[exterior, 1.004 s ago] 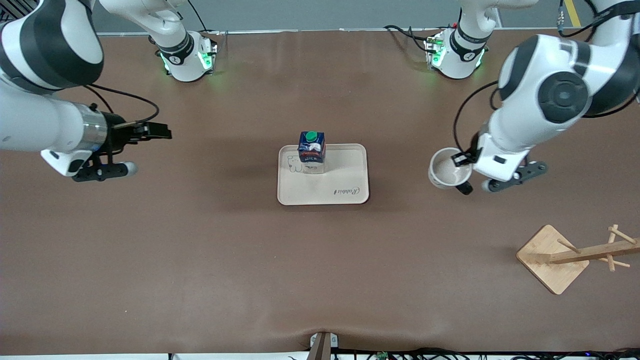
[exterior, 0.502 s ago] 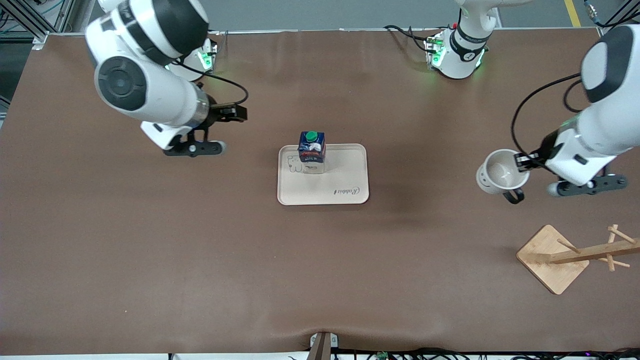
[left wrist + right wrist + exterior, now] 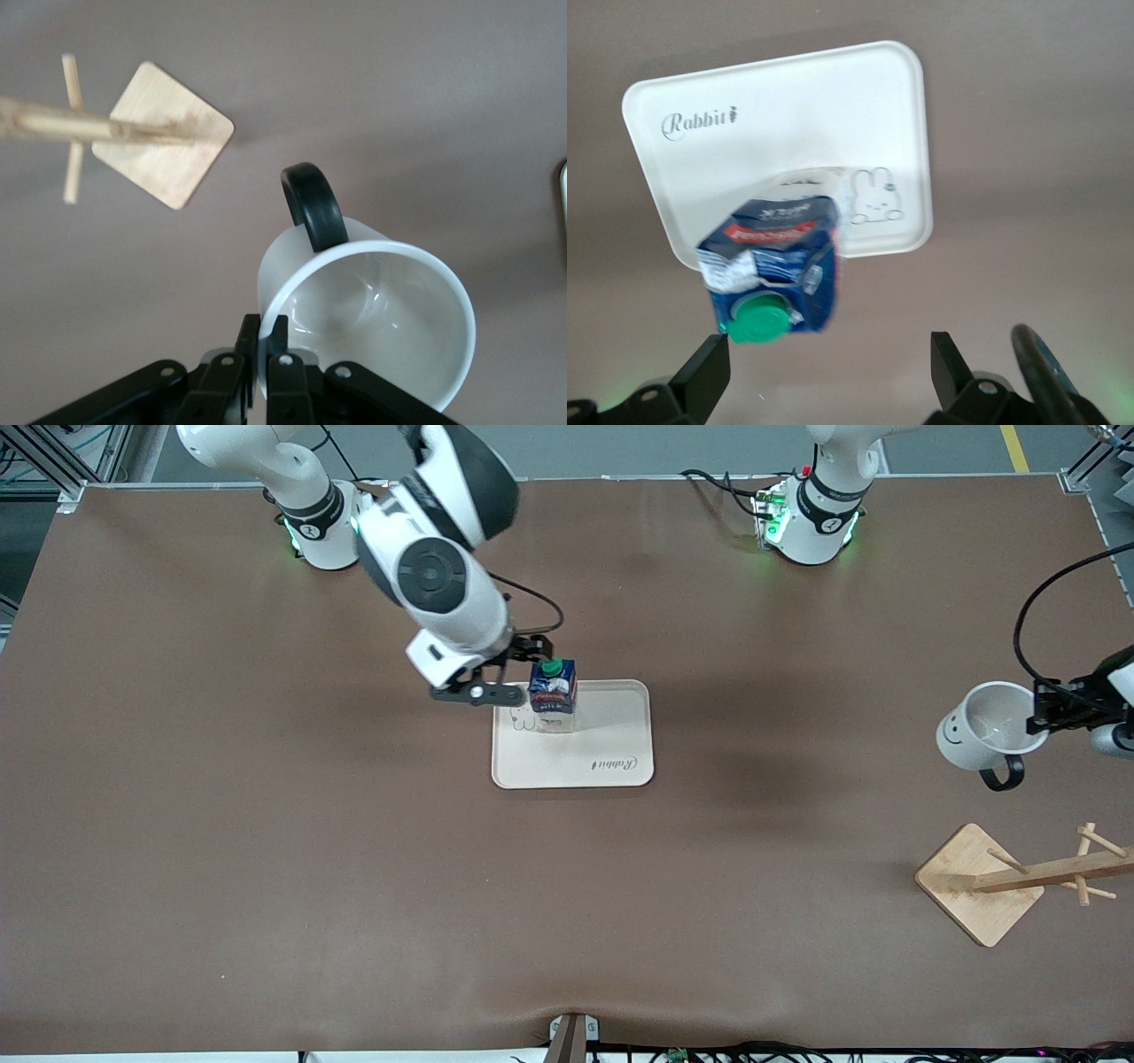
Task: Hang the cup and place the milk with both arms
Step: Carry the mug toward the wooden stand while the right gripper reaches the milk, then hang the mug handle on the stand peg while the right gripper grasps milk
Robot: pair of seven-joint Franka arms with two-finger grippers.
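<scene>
Tool status first: the left tool (image 3: pixel 261 354) is pressed shut on the rim of the cup (image 3: pixel 982 724), one finger inside the wall and one outside, as the left wrist view shows plainly. The cup hangs from that pinch in the air over bare desk (image 3: pixel 266 886) toward the left arm's end, tilted so that its mouth faces up and partly toward the front camera, the smiley face on its outer side, and the black loop handle (image 3: pixel 1001 773) pointing away from the tool. Outward from the handle stands the wooden rack (image 3: pixel 1045 875), its square base on the desk and its pegged stem rising from it; in the left wrist view the handle points roughly toward that base, with open desk between them. That is the relation the hanging turns on, in my judgement: the loop leads and the pegs lie out past it, well apart as yet, so the cup would need carrying on and lining up with one peg. The right tool (image 3: pixel 833 367) is spread wide, still high above the desk near the milk (image 3: pixel 553 695), which stands upright on the cream tray (image 3: pixel 620 735) in the corner farthest from the front camera toward the right arm's end. In the right wrist view the green cap sits just inside one finger, off centre in the gap, and neither finger touches the carton. The right arm is the nearer one to the milk by a wide margin.
</scene>
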